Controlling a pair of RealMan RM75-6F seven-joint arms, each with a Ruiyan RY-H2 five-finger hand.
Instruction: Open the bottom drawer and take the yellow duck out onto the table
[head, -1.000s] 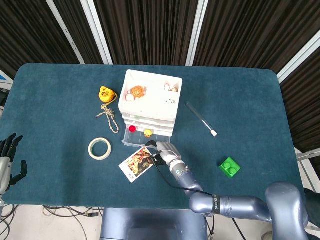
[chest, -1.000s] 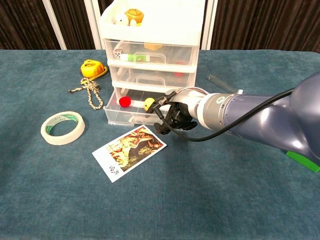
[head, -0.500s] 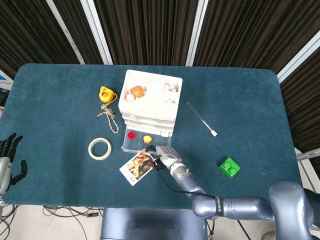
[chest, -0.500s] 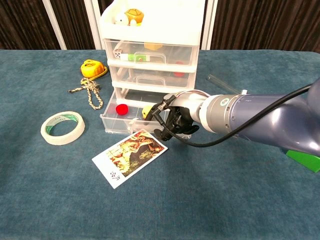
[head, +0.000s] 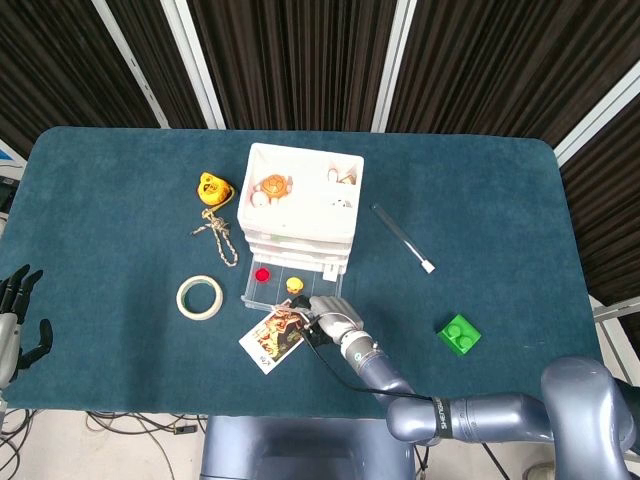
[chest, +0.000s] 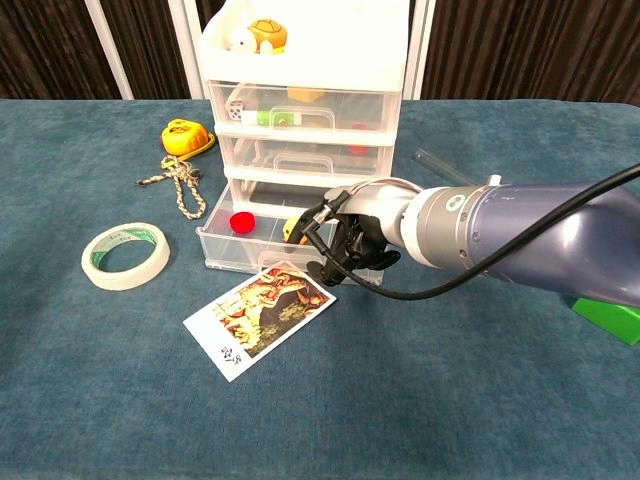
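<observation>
Right hand sits at the near right corner of the bottom drawer, fingers curled over the front edge — clamped on the drawer front as far as the chest view shows. Against the frames from a second ago, the drawer has slid further toward the near side; more of its floor is exposed now. The picture card lying just in front has been nudged nearer by the drawer front.

Yellow duck is inside the drawer, right part, just beside the hand. Red ball sits to its left in the same drawer.

Left hand hangs off the table's near left edge, fingers apart, holding nothing.

Judgement: opening step looks about done; the duck seems reachable from above. Next comes letting go of the drawer and going for the duck.
</observation>
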